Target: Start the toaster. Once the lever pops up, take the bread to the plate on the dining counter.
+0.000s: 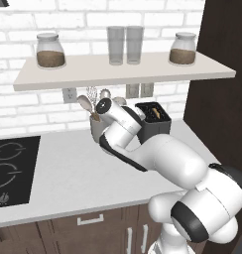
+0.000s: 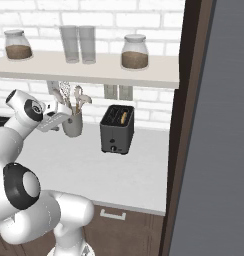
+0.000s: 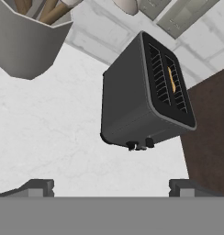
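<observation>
The arm [image 1: 143, 149] is covering the toaster's [image 1: 153, 120] lower left corner in the left base view. The bread [image 3: 171, 79] is sitting deep in a slot, showing just a thin edge. The lever [image 3: 131, 146] is appearing too small to tell its position. The utensil holder [image 3: 26, 41] is being cut off by the hand view's top edge. The hob [image 1: 11, 171] is running off the left edge.

Grey utensil holder [image 2: 72, 123] with wooden spoons stood on pale worktop [image 1: 68, 173]. Shelf [image 1: 118, 69] carried two jars, two glasses [image 1: 125, 44]. Black hob [image 1: 11, 168] at left.
</observation>
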Controlling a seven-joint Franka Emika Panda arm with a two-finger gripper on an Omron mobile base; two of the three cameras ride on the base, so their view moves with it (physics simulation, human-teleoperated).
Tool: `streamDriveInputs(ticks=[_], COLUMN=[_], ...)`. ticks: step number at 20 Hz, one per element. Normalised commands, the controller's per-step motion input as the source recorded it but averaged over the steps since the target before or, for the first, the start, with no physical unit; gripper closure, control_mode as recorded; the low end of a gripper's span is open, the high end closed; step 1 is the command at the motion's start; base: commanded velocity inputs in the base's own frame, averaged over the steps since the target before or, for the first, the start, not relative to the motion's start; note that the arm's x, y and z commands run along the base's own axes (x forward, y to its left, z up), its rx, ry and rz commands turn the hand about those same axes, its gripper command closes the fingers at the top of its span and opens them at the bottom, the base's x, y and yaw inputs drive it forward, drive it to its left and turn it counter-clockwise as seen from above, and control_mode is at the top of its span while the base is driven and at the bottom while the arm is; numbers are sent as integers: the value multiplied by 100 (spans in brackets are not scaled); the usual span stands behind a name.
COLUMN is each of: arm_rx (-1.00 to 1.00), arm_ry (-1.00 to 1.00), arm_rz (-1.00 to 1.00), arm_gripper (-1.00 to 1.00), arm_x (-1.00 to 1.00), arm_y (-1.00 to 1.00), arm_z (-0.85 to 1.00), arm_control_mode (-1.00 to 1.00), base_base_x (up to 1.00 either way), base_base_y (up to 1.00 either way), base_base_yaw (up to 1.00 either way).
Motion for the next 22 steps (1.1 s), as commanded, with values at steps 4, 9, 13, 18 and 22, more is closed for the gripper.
streamDriveInputs(ticks=[4,9,13,18,22], arm_rx=[0,0,0,0,0], arm_ry=[0,0,0,0,0], arm_rz=[0,0,0,0,0], arm_gripper=[-100,-100,-100,-100,-100], arm_x=[0,0,0,0,0], arm_y=[0,0,0,0,0], arm_z=[0,0,0,0,0], arm_control_mode=[-100,-100,-100,-100,-100], base_base_x=[0,0,0,0,0], base_base_y=[0,0,0,0,0], base_base_yaw=[0,0,0,0,0])
